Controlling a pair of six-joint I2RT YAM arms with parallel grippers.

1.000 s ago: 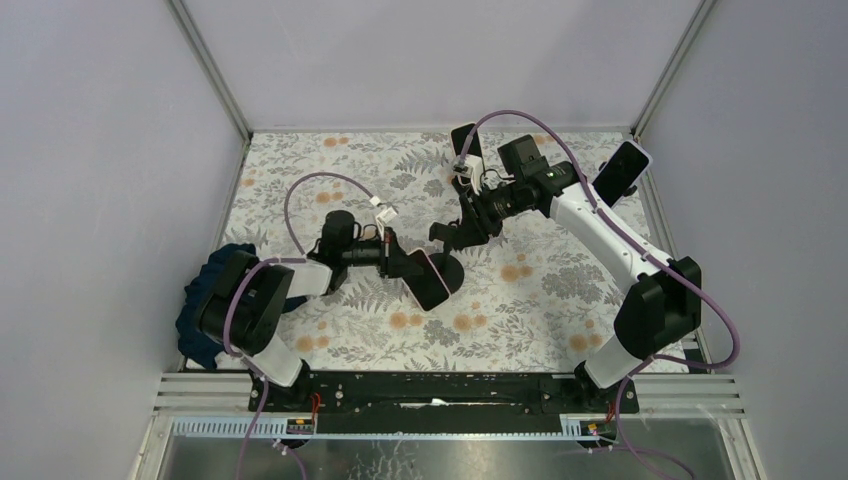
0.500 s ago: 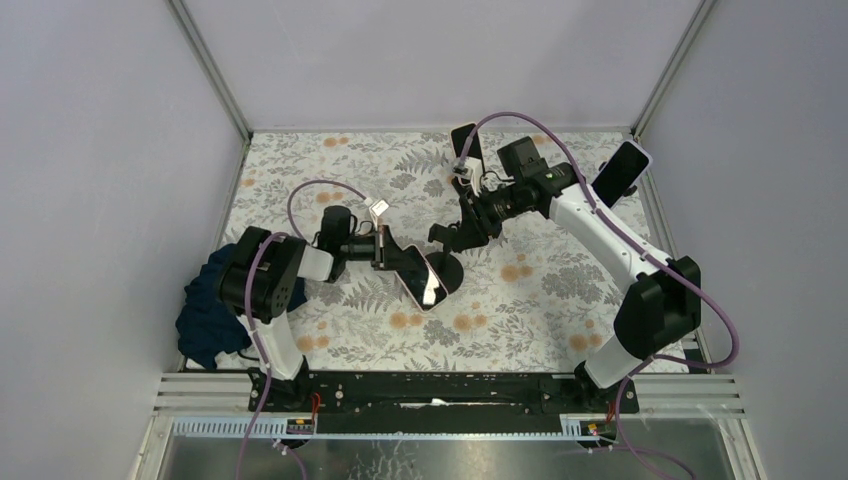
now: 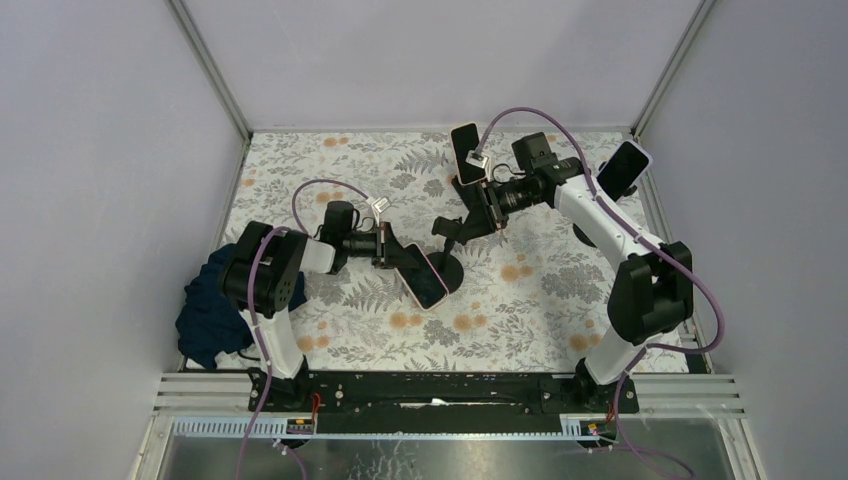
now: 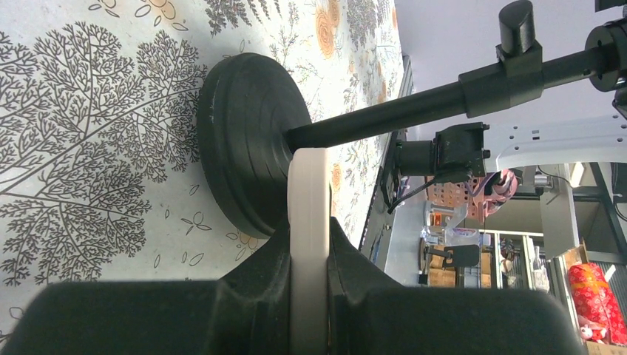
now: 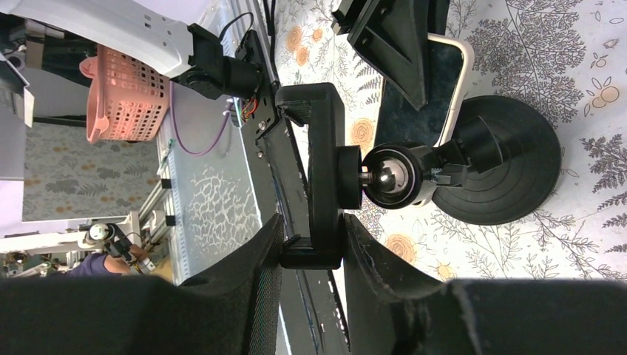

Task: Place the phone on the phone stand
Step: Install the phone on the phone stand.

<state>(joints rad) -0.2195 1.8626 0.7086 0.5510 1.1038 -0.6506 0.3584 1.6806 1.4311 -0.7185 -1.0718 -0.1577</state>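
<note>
Since your right pincer (image 5: 312,229), clamped on the cradle (image 5: 318,111), just swung it back, the phone (image 4: 308,192) pinched in your left pincer (image 4: 308,251) still sits low by the base (image 4: 236,133) ahead, so it needs lifting.

Phone (image 3: 425,280) glossy glass; phone stand (image 4: 236,133) matt black plastic; table cover (image 3: 540,300) matt print.
</note>
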